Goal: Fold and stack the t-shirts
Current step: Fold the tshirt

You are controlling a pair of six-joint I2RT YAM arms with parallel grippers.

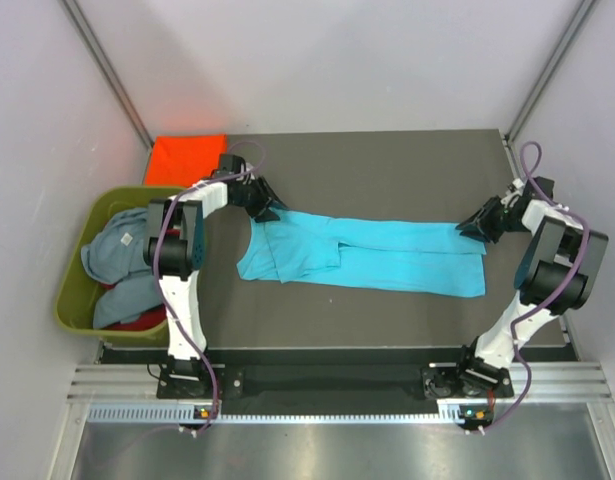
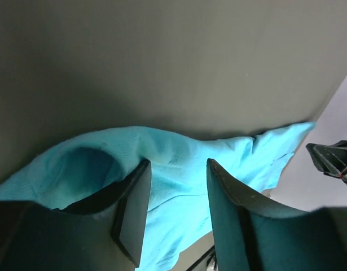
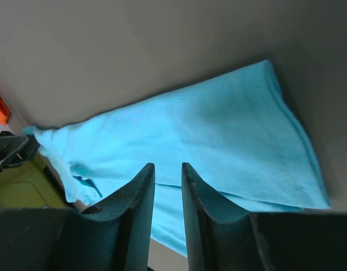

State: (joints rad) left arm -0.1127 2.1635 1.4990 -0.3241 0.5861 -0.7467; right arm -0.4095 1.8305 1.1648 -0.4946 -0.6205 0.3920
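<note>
Left jaws stand apart at the far left corner of the turquoise t-shirt (image 2: 179, 164), with no cloth visibly clamped. Right jaws are nearly together, with a narrow gap, and are poised over the shirt's right end; no pinch is visible.

The turquoise t-shirt lies on the desk (image 1: 387, 170) between both arms as a long, narrow band. It is judged partly folded: the lengthwise folds are done and the crosswise folds are outstanding. An orange-red t-shirt (image 1: 187, 158) sits folded at the far left corner of the desk and is judged to be the start of the stack. A grey-blue t-shirt (image 1: 122, 250) and a red t-shirt (image 1: 147, 322) lie crumpled in the olive tub (image 1: 72, 305) beside the desk, not yet folded.

No brand or writing is legible. A pale tag on the grey-blue t-shirt is too small to read.
</note>
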